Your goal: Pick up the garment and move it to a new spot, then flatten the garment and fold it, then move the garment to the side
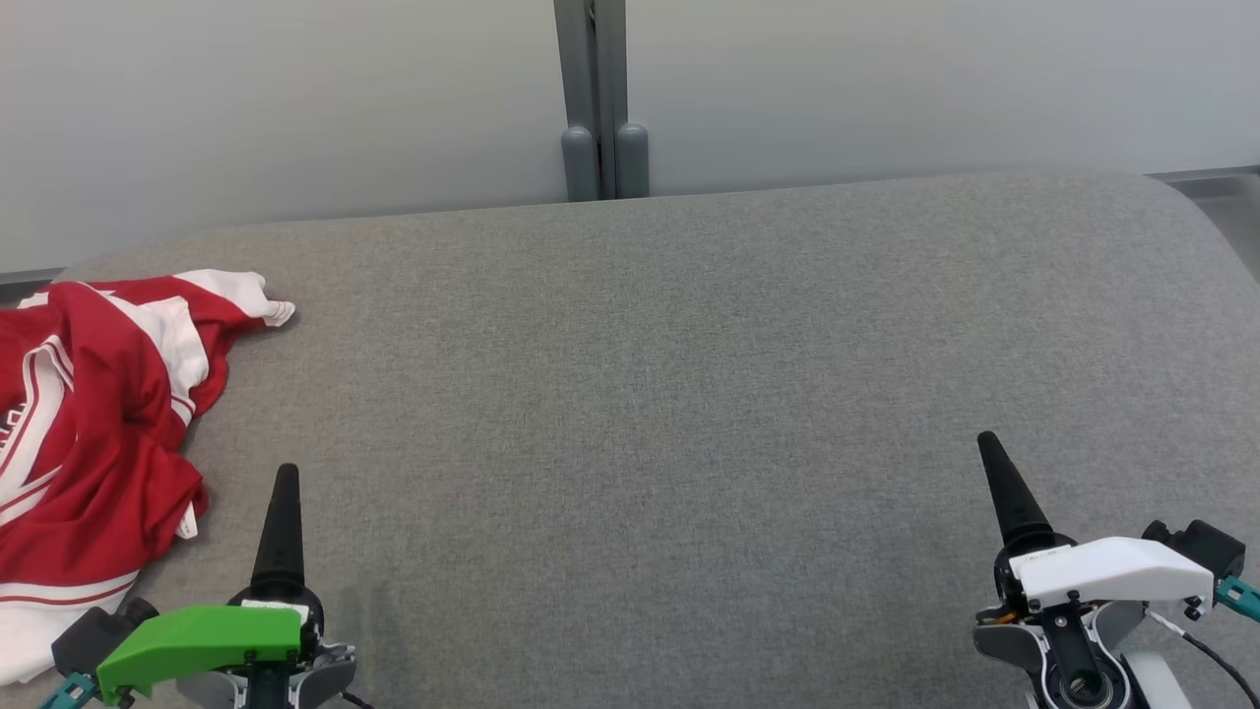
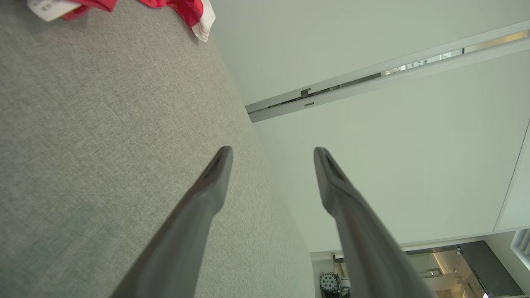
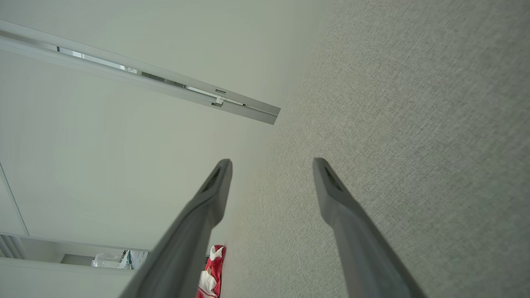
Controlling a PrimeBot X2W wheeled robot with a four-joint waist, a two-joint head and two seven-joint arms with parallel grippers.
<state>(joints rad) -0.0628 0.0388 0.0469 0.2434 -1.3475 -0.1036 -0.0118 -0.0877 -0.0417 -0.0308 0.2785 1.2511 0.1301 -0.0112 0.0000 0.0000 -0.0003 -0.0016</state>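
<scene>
Garment point(image 1: 89, 433), red with white stripes, lies crumpled at the left edge of the head view on the grey padded surface point(image 1: 640, 394). White tag point(image 2: 49, 7) at upper left of the left wrist view — print too small to read. Left gripper point(image 2: 273, 153) and right gripper point(image 3: 272, 163) — fingers spread wide, holding nothing.

— What does the garment point(image 1: 89, 443) look like?
— Red, with white stripes and white trim.
— How does it lie?
— Crumpled in a loose heap at the left edge of the grey fabric surface point(image 1: 640, 394), partly past the head view's edge, one white-tipped corner pointing right.
</scene>
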